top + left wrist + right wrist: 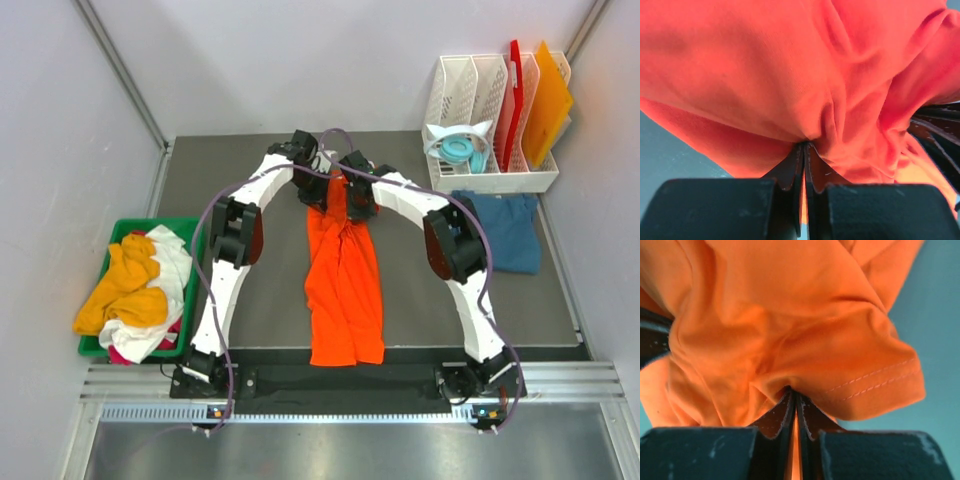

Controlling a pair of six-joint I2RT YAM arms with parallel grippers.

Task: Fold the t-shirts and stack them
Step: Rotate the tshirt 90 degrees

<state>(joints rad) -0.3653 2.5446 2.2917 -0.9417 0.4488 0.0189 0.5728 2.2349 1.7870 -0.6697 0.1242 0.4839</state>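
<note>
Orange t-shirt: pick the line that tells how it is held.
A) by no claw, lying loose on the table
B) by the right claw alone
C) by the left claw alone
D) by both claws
D: the left claw and the right claw are each clamped shut on the orange t-shirt, as both wrist views show.

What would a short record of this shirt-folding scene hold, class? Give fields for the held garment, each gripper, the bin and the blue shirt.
Held garment: bright orange cloth t-shirt, far end pinched, rest trailing toward the grey table's near edge
Left gripper: shut on it
Right gripper: shut on it
Green plastic bin: heaped yellow-orange shirt and white shirt
Dark teal-blue cloth t-shirt: flat, beside the right arm
</note>
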